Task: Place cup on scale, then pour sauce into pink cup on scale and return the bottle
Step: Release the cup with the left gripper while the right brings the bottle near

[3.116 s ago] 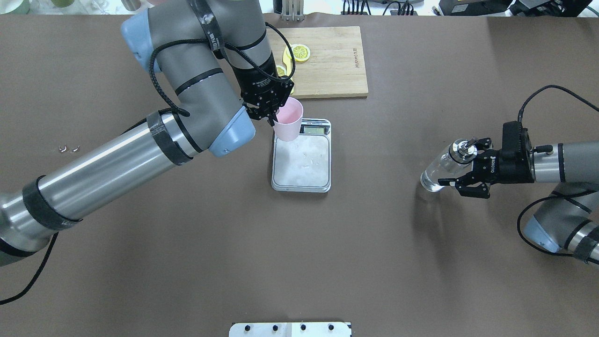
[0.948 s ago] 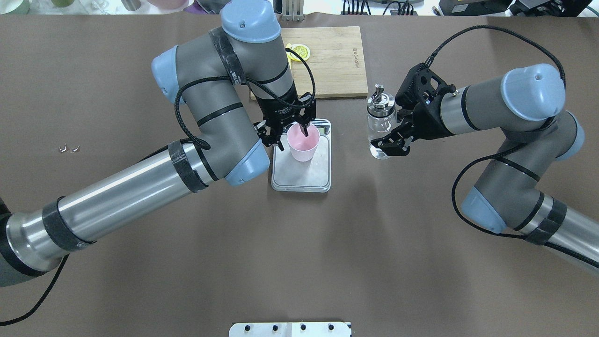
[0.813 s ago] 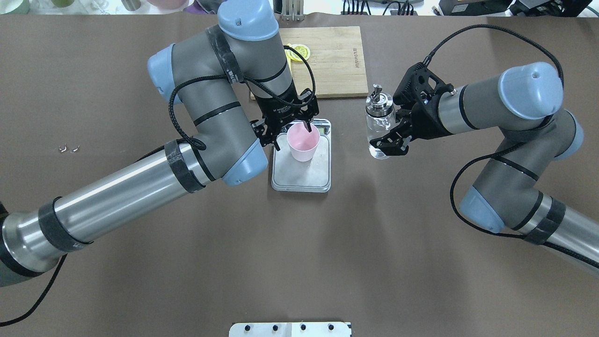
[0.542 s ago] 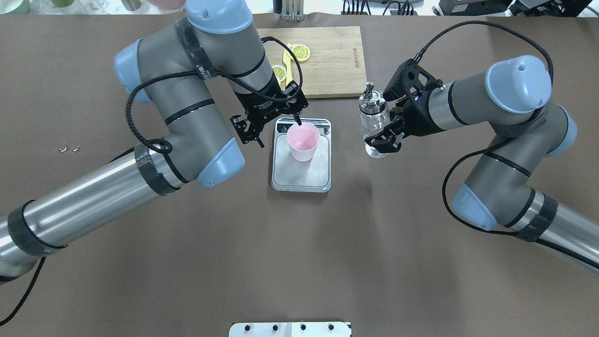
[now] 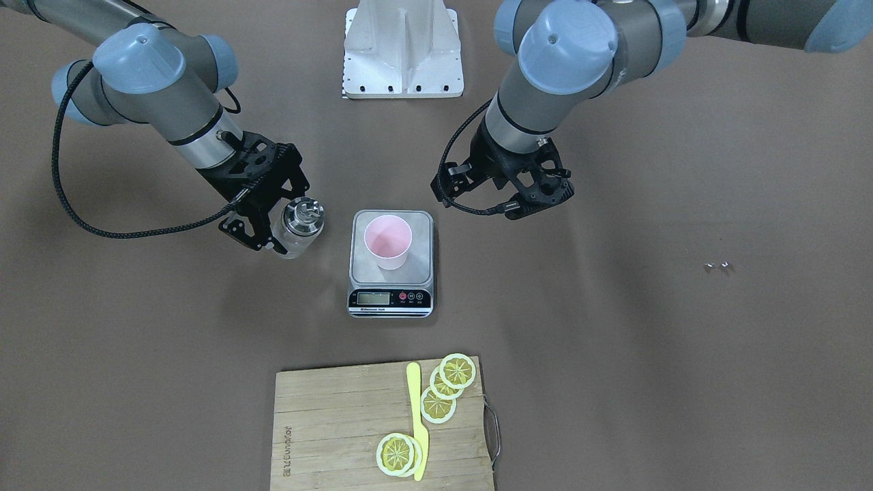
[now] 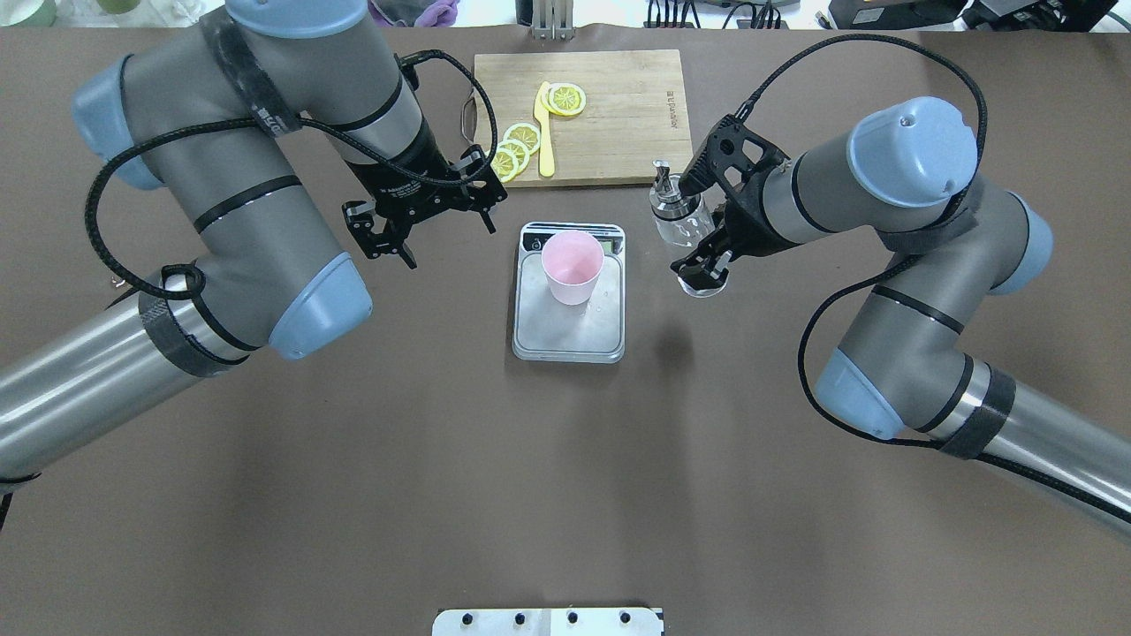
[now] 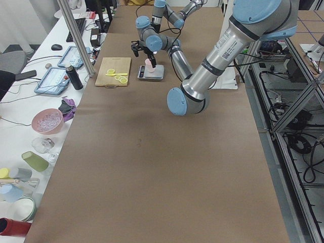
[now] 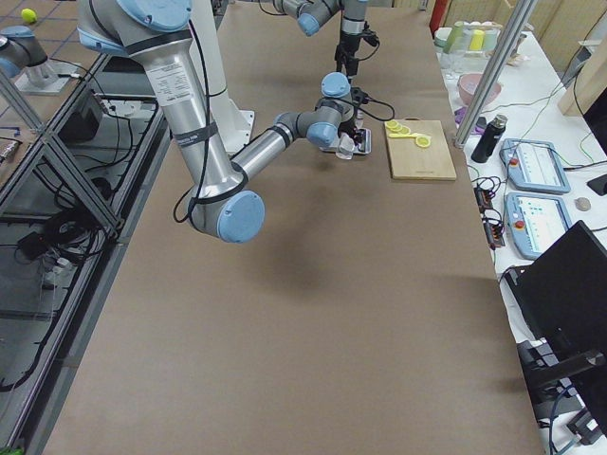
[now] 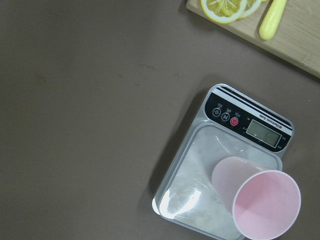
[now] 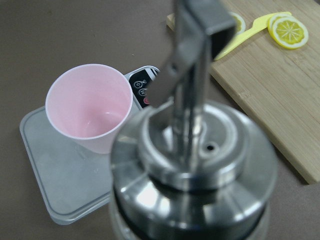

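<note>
The pink cup stands upright on the far half of the scale, free of both grippers; it also shows in the front view and both wrist views. My left gripper is open and empty, raised to the left of the scale. My right gripper is shut on the clear glass bottle with its silver spout, held above the table just right of the scale. The sauce is clear and hard to make out through the glass.
A wooden cutting board with lemon slices and a yellow knife lies beyond the scale. Two small metal bits lie far left. A white base plate sits at the near edge.
My left gripper let go of the cup on the scale, opened and drew back to the left. My right arm carried the bottle from the table's right side to beside the scale.
</note>
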Available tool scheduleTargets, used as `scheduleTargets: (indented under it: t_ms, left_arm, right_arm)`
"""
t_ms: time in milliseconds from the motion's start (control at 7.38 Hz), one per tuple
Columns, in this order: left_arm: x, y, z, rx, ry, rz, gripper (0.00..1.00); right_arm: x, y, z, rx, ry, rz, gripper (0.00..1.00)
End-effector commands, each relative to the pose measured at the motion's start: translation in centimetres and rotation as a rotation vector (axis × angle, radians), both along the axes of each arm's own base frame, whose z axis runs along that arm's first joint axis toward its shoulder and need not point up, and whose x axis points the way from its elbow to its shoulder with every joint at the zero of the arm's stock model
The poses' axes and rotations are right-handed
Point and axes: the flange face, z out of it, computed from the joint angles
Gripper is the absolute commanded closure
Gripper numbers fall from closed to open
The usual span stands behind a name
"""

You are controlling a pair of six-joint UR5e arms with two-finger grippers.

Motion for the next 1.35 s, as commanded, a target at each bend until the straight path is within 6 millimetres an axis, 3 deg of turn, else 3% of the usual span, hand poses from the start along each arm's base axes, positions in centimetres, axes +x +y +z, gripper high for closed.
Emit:
scheduleTargets:
  t_ms: [0,135,406,677,1219]
  left_arm:
    - [-2.3,-0.3,2.0,0.033,-0.011,0.005,0.03]
    - [-4.6,1.1,4.2,0.087,-0.01,0.03,0.03]
    - [-9.0,0.5,6.9,0.15,-0.025,0.026,0.02]
    - [-12.4,1.4,10.5,0.189,-0.05,0.044,0.02]
    - [-20.6,1.9,22.1,0.276,-0.153,0.139,0.02]
  right_arm:
    - [-1.0,0.5,-1.7,-0.007,0.1,0.015,0.48]
    - [-1.2,0.6,-2.4,0.001,0.128,0.004,0.48]
    - [-2.3,1.1,-2.4,-0.014,0.175,-0.002,0.48]
    - [-3.0,1.0,-2.1,-0.019,0.204,-0.014,0.48]
    - [-4.2,0.6,-2.4,-0.034,0.287,0.008,0.48]
